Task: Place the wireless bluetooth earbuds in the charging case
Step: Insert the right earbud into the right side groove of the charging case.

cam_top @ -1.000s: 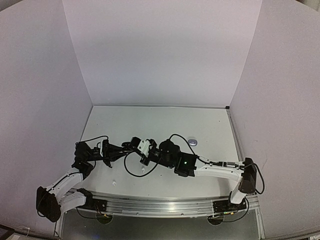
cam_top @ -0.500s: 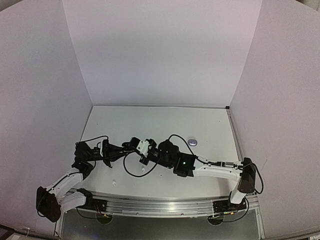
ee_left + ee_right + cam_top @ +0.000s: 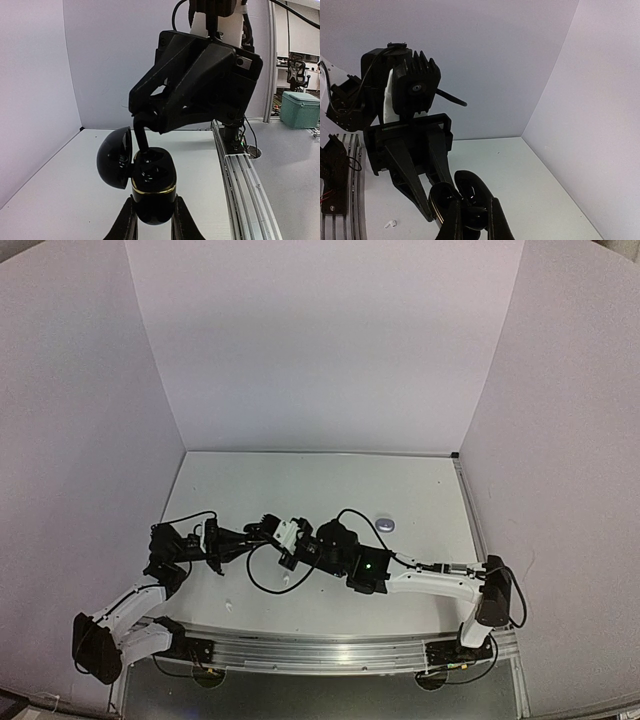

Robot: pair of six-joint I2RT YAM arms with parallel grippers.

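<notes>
My left gripper (image 3: 153, 206) is shut on the lower half of a black charging case (image 3: 152, 175) with a gold rim. It holds the case upright above the table, the domed lid (image 3: 115, 157) swung open to the left. My right gripper (image 3: 473, 207) is shut on a glossy black earbud (image 3: 475, 216). A right finger (image 3: 141, 135) reaches down into the case's far cavity, so the earbud is hidden in the left wrist view. From above, both grippers (image 3: 272, 534) meet left of the table's middle.
A silvery grey pebble-like case (image 3: 384, 523) lies closed on the table behind the right arm. A tiny white bud (image 3: 228, 606) lies near the front rail (image 3: 320, 650), also low in the right wrist view as a small white bud (image 3: 390, 224). White walls enclose three sides.
The right arm has edged slightly left toward the left gripper. Both grips are unchanged.
</notes>
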